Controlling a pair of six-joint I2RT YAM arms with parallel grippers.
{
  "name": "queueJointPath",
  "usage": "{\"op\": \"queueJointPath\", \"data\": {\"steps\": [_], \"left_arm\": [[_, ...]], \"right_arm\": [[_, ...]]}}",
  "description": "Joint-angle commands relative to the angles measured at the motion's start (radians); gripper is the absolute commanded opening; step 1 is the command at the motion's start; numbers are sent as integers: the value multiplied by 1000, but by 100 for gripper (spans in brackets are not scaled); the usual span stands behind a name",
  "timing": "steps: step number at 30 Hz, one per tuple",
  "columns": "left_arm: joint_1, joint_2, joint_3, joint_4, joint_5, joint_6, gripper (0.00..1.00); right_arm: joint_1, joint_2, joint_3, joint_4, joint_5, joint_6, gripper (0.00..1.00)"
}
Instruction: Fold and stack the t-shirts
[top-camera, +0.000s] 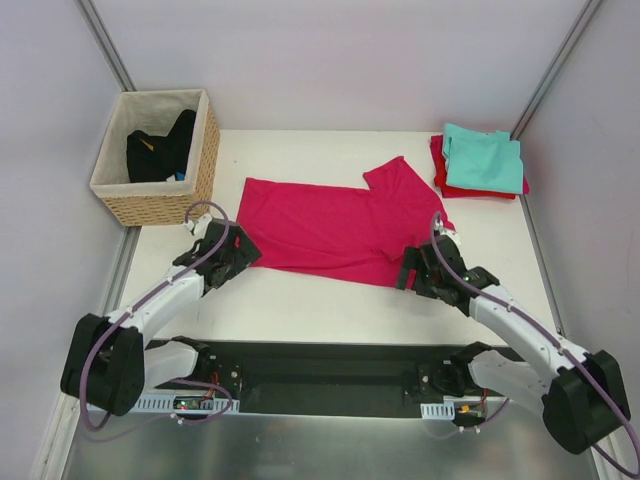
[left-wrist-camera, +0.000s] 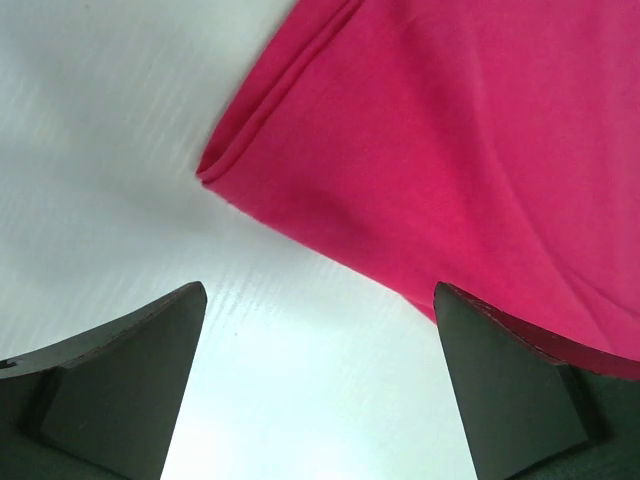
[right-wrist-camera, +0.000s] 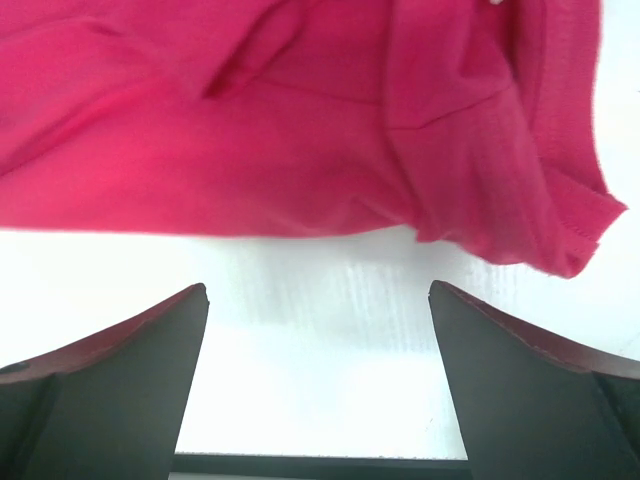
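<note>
White counter (top-camera: 300, 300), grey panel walls (top-camera: 330, 60) around; magenta t-shirt (top-camera: 330, 225) spread flat; left gripper (left-wrist-camera: 320, 297), right gripper (right-wrist-camera: 318, 292) released, empty.

We're counting three t-shirts: pink (top-camera: 320, 225), teal (top-camera: 483, 160), red (top-camera: 438, 168); one basket (top-camera: 165, 205) beyond the left gripper (top-camera: 243, 250); right gripper (top-camera: 407, 272) making two grippers.

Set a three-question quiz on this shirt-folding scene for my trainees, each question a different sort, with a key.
1. True or false: the teal shirt lies on top of the red shirt.
2. Which shirt lies spread out in front of the arms? A. pink shirt B. teal shirt C. red shirt
3. Fill in: the left gripper and right gripper are both ____, holding nothing.
Key: 1 true; 2 A; 3 open.
</note>
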Motion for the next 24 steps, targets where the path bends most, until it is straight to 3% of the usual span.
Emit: {"op": "queueJointPath", "data": {"steps": [1, 4, 16, 24], "left_arm": [[2, -74, 47, 1, 27, 20, 98], [2, -53, 104, 11, 63, 34, 99], [2, 339, 196, 187, 144, 37, 99], [2, 363, 143, 196, 139, 17, 99]], "right_arm": [[58, -120, 30, -51, 12, 21, 96], [77, -140, 59, -69, 17, 16, 96], [107, -236, 80, -146, 60, -10, 97], [106, -241, 93, -164, 54, -22, 97]]}}
